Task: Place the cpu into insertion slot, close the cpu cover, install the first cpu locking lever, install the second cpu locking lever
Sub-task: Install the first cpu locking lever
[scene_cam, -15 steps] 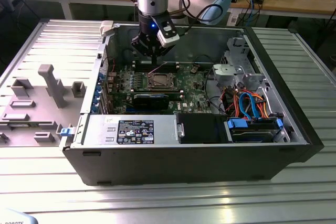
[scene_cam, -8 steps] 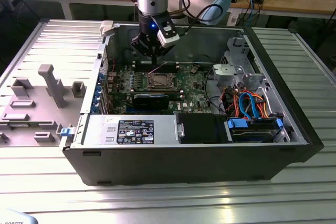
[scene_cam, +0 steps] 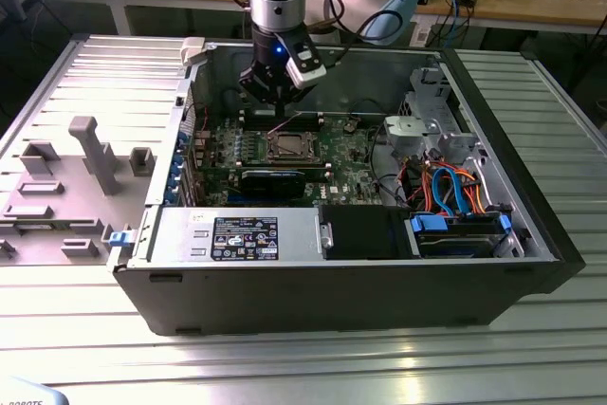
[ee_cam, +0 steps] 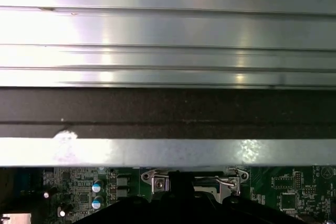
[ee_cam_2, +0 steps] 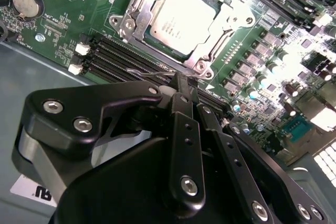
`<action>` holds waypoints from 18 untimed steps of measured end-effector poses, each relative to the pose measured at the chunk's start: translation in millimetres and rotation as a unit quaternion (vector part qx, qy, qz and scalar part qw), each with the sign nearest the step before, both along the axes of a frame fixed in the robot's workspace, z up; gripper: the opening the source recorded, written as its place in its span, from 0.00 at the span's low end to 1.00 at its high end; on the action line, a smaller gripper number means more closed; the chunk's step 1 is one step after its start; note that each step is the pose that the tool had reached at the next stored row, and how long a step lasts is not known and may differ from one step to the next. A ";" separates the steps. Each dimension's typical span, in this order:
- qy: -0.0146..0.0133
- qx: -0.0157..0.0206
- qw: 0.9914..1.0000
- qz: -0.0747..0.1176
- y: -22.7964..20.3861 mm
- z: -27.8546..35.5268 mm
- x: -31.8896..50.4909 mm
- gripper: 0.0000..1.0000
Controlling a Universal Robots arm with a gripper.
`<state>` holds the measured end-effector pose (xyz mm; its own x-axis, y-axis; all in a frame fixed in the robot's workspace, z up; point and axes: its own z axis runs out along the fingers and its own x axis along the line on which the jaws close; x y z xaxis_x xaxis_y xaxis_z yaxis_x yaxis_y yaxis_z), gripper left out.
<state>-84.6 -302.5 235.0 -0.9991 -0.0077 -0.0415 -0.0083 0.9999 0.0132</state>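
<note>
- Inside the open computer case point(scene_cam: 531, 225) on the ribbed metal tabletop point(scene_cam: 285, 367), we hover our end effector point(scene_cam: 270, 92) just above the green motherboard point(scene_cam: 351, 163), at the far edge of the insertion slot point(scene_cam: 287, 147) as the exterior view shows it.
- We see the cpu point(ee_cam_2: 184, 19) already seated in that slot in the second wrist view, its dull silver top facing up and level.
- We see the cpu cover point(ee_cam_2: 210, 51) lying down over the chip, its silver frame ringing the metal top, so the first two steps look done to us.
- Our end effector point(ee_cam_2: 181, 85) has its black fingers point(ee_cam_2: 184, 124) drawn close together, and a thin wire locking lever point(ee_cam_2: 152, 72) runs right at their tips; we cannot tell whether the tips actually pinch it or merely touch it.
- We judge that lever to be light and springy: a stiff bent wire that resists as it is pressed down and could snap back if it slips off smooth fingertips, so the hold belongs near its free end, away from the hinge.
- We judge the chip and the socket beneath it to be fragile, so force should go on the lever alone, never on the cover window.
- Beside the slot, the long black memory slots point(ee_cam_2: 121, 56) lie close to our fingertips and leave little room.
</note>
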 end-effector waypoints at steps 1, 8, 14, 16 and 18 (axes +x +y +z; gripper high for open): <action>0.000 0.000 1.000 0.000 0.3 -1.3 0.6 0.11; 0.000 0.000 1.000 0.000 1.8 -4.0 5.1 0.11; 0.000 0.000 1.000 0.000 3.7 -4.8 10.2 0.11; 0.000 0.000 1.000 0.000 5.0 -5.1 12.1 0.11; 0.000 0.000 1.000 0.000 5.7 -5.8 15.3 0.11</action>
